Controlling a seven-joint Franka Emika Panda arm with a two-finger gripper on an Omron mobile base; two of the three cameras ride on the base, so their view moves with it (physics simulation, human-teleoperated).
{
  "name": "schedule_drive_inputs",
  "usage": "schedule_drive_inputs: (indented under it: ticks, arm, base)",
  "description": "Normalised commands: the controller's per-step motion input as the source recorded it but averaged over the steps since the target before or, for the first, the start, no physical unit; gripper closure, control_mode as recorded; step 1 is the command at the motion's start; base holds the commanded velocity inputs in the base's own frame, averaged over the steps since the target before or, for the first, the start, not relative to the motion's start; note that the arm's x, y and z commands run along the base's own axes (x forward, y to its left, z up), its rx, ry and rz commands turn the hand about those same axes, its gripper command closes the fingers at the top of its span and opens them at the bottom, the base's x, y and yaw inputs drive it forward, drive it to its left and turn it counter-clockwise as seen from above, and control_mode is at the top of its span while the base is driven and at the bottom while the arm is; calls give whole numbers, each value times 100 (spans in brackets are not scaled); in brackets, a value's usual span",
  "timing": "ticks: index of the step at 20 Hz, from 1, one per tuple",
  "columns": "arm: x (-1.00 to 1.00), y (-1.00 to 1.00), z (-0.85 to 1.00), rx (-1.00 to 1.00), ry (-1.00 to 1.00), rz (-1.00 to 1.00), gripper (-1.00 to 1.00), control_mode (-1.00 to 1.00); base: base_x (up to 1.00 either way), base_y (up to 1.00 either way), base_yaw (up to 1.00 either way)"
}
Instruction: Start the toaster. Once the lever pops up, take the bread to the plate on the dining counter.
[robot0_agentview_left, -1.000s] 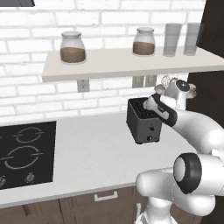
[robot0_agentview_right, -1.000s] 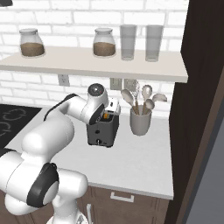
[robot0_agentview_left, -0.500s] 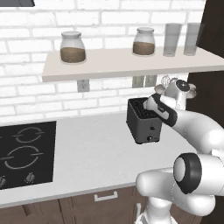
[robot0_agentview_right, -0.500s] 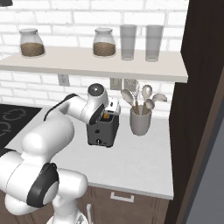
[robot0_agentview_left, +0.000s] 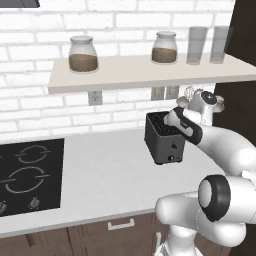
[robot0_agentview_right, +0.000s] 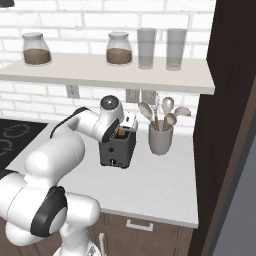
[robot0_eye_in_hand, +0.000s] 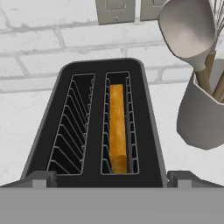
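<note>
The dark toaster (robot0_agentview_left: 164, 141) (robot0_agentview_right: 117, 148) (robot0_eye_in_hand: 148, 131) stands on the grey countertop against the brick wall. The bread (robot0_eye_in_hand: 117, 127) sits low in the toaster's right slot, golden edge up; the left slot is empty. From the right base camera a small orange bit of the bread (robot0_agentview_right: 120, 132) shows at the toaster's top. My gripper (robot0_eye_in_hand: 111, 180) (robot0_agentview_right: 128, 123) hovers just above the toaster's front end, open, its two fingertips (robot0_eye_in_hand: 40, 178) less far apart than the toaster body is wide and holding nothing. The plate and the dining counter are out of view.
A grey crock of wooden spoons (robot0_agentview_right: 160, 138) (robot0_eye_in_hand: 202, 118) stands close to the toaster's right. Above is a shelf (robot0_agentview_left: 150, 70) with jars and glasses. A black cooktop (robot0_agentview_left: 27, 172) lies to the left. A tall dark cabinet (robot0_agentview_right: 225, 115) closes the right side.
</note>
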Motion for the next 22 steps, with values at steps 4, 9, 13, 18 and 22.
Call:
schedule_drive_inputs:
  ticks: [4,9,13,18,22]
  arm:
    - [4,0,0,-1,0,0,-100,-100]
    - [9,0,1,-2,0,0,-100,-100]
    - [3,0,2,0,0,0,-100,-100]
    - [0,0,0,-1,0,0,-100,-100]
    - [5,0,0,-10,0,0,-100,-100]
  base:
    - [0,0,0]
    - [0,0,0]
    - [0,0,0]
    - [0,0,0]
    - [0,0,0]
